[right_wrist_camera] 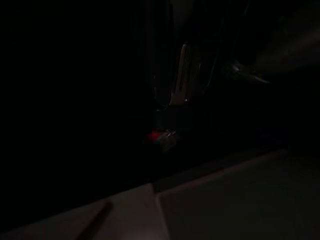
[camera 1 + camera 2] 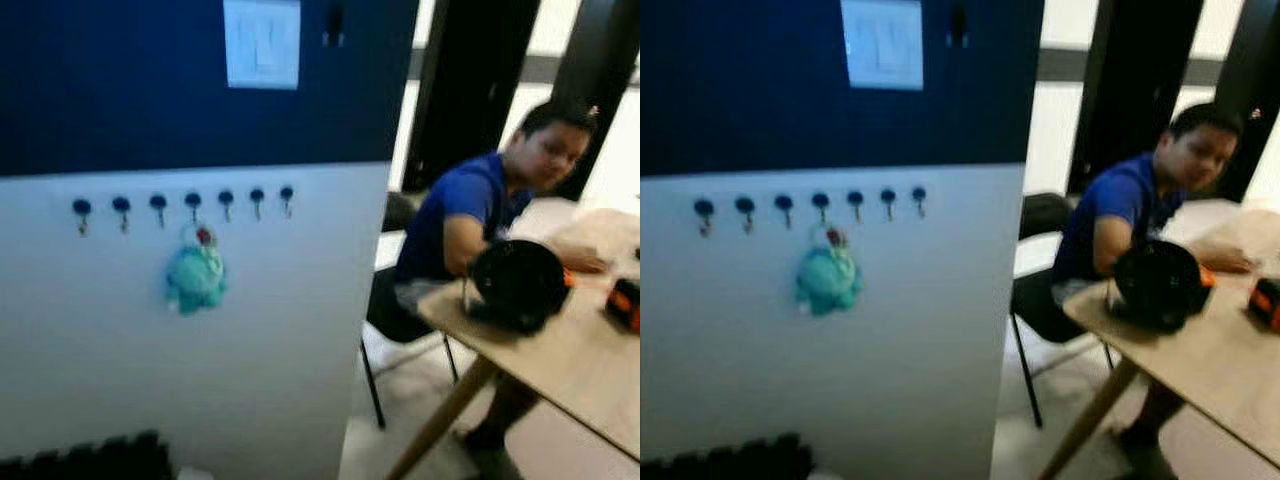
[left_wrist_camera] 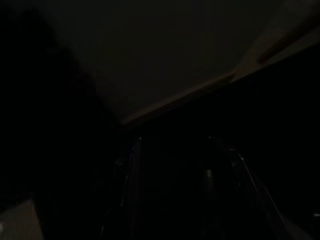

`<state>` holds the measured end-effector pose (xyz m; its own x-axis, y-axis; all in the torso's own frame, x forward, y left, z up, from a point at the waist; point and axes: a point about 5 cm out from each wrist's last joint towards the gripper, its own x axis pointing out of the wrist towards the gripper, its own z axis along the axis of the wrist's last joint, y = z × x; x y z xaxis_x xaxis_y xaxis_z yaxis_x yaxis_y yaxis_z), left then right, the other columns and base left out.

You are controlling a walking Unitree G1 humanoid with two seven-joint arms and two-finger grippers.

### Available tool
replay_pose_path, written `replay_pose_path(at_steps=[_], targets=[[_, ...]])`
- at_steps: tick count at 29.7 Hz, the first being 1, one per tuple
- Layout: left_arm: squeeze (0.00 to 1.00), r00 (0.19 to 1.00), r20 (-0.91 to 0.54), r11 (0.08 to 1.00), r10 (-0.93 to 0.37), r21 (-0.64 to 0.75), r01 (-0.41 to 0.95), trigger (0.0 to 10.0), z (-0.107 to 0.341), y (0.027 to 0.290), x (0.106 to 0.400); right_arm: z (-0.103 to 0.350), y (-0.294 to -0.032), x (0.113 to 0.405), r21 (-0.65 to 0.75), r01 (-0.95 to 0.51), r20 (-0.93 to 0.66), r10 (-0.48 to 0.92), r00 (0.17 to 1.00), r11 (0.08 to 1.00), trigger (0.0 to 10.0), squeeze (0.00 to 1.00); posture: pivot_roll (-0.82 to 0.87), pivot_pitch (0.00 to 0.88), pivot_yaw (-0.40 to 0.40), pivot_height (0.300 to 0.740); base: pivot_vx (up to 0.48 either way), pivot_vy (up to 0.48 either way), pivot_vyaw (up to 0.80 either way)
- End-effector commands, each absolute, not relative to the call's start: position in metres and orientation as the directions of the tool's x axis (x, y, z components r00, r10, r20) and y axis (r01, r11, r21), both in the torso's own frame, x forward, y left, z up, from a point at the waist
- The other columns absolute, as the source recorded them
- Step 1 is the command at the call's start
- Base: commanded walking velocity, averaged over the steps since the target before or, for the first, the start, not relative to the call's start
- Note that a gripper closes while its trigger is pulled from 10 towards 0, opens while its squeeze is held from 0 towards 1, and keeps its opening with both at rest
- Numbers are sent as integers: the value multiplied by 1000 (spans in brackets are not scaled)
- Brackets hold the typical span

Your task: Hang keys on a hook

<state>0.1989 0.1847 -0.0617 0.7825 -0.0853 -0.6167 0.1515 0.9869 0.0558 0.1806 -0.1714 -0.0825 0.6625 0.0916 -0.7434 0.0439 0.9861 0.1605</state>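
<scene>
Blurred in both eye views, a wall panel (image 2: pixel 300 330), navy above and pale below, carries a row of 7 dark hooks (image 2: pixel 193 203). From the 4th hook from the panel's left edge, a teal plush keychain (image 2: pixel 195 277) is hung. Whether the grippers are released or clenched cannot be told in the dark wrist views. At a wooden table (image 2: pixel 560 360), a person in a blue shirt (image 2: pixel 470 215) is seated.

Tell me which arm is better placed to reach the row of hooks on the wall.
Left, probably: the hooks sit toward the robot's left, with the table and a person on its right. A teal keychain hangs on one hook.
</scene>
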Motion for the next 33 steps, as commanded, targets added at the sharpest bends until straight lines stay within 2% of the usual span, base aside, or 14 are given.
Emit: replay_pose_path(at_steps=[1,12,27,33], targets=[[0,779,-623,987,-75,67,148,10000,-62,185,199,-83,-174,180,154,44,-747,87,659,987,10000,0,117,0,-35,740,0,0,800],[0,772,-633,987,-59,77,139,10000,-64,187,197,-82,-173,182,157,36,-746,95,659,987,10000,0,119,0,-40,740,0,0,800],[0,741,-671,973,-18,159,167,10000,-67,192,194,-82,-173,182,158,36,-743,95,663,987,10000,0,117,0,-39,740,0,0,800],[0,742,-670,975,-28,145,168,10000,-67,191,194,-82,-173,183,158,38,-743,94,663,987,10000,0,118,0,-41,740,0,0,800]])
